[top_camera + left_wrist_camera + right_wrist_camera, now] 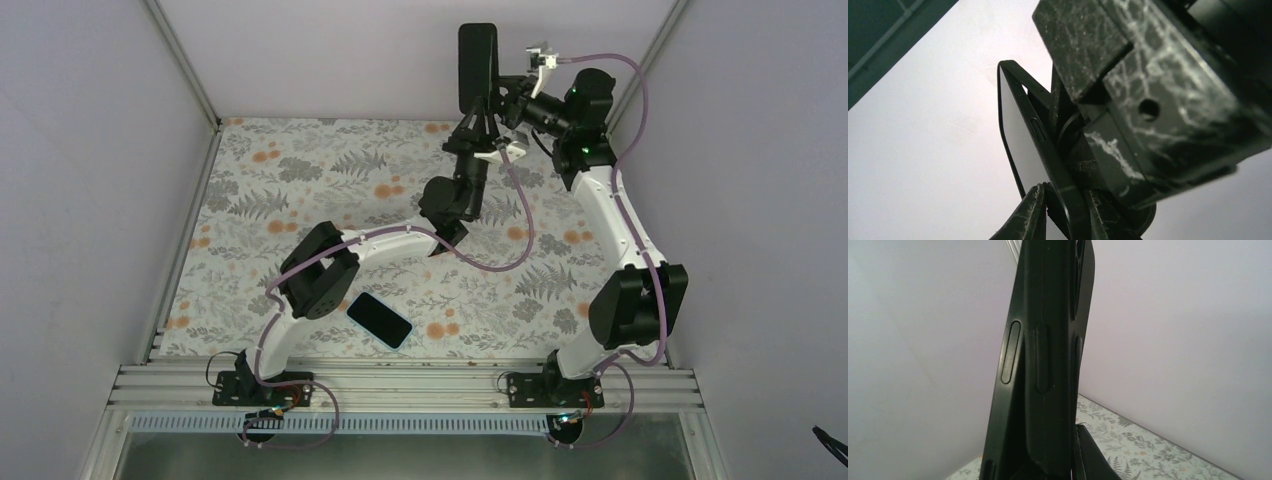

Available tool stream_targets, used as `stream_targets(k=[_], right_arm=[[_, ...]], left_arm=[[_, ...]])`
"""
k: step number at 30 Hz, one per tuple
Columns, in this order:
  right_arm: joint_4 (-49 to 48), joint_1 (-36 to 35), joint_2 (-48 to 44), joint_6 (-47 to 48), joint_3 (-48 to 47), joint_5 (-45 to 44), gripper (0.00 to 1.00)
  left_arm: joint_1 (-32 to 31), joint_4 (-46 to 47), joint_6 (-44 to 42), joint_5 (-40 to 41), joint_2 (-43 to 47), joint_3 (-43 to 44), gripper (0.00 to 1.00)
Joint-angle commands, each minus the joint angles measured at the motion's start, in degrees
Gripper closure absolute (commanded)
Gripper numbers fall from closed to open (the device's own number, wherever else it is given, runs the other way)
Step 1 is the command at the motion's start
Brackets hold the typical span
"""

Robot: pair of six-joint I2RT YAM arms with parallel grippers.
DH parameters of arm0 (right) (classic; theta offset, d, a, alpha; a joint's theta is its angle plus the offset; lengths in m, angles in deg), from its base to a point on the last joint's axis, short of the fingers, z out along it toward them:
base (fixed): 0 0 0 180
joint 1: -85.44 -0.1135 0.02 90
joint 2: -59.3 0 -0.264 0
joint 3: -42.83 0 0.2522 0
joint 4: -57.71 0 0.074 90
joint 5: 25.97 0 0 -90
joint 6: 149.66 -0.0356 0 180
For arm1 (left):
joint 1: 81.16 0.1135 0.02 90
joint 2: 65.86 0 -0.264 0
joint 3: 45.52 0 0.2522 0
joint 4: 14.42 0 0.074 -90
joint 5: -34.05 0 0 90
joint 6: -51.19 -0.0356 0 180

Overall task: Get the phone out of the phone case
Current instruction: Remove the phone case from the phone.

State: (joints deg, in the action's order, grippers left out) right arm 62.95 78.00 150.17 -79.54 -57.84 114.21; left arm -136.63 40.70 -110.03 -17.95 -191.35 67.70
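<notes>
Phone case (478,62) was held upright in the air above the far edge of the tabletop (300,170), a bit right of centre, w/ both arms reaching up to its lower end. Top view showed only a matte black face. R wrist view showed its side wall close up: one long slot, one raised button bump, and a wall that looked slightly bowed.

R claw (505,98) came in from the right and was clamped on the case's lower right edge; one dark finger showed tight against the case at the bottom of its own view. L claw (479,118) came up from below, fingers (1029,216) pressed on either side of the case's bottom end, so it gripped the case too. In the L wrist view the case rim framed a pale face; couldn't tell if that was lining or a reflection. The R claw's scuffed black body sat just beside the case on the other side.

Phone (379,319), a glossy black slab, lay flat on the tabletop near the near edge, left of centre, turned at a diagonal, well apart from the case and close to the L arm's elbow.
</notes>
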Motion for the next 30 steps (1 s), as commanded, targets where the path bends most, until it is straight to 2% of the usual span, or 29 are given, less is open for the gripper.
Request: stream_targets(k=[1, 12, 18, 20, 24, 27, 30], right_arm=[[3.1, 0.1, -1.6, -2.0, -2.0, 18.8, 0.97], [1.9, 1.6, -1.1, -2.8, -0.8, 19.3, 0.97], [4.9, 3.4, -0.4, 0.4, -1.4, 16.6, 0.97], [9.0, 3.9, -0.1, 4.7, -2.6, 13.6, 0.97], [20.0, 4.2, 0.0, 13.3, -5.3, -0.7, 0.97], [26.0, 4.4, 0.0, 18.9, -6.9, -4.7, 0.97], [28.7, 4.5, -1.7, 22.6, -6.0, -7.9, 0.97]], left_arm=[[7.5, 6.4, -0.7, 11.8, 2.4, 1.1, 0.83], [7.3, 2.4, 3.6, 11.9, 4.4, -0.5, 0.97], [4.4, -2.1, 8.7, 9.9, 9.4, -6.0, 0.98], [3.2, -3.4, 9.9, 9.4, 11.5, -8.2, 0.98], [1.7, -12.1, 15.5, 7.4, 17.5, -12.8, 0.98], [1.7, -21.9, 20.7, 6.0, 21.5, -14.5, 0.98], [1.7, -23.3, 20.2, 6.0, 24.6, -17.3, 0.98]])
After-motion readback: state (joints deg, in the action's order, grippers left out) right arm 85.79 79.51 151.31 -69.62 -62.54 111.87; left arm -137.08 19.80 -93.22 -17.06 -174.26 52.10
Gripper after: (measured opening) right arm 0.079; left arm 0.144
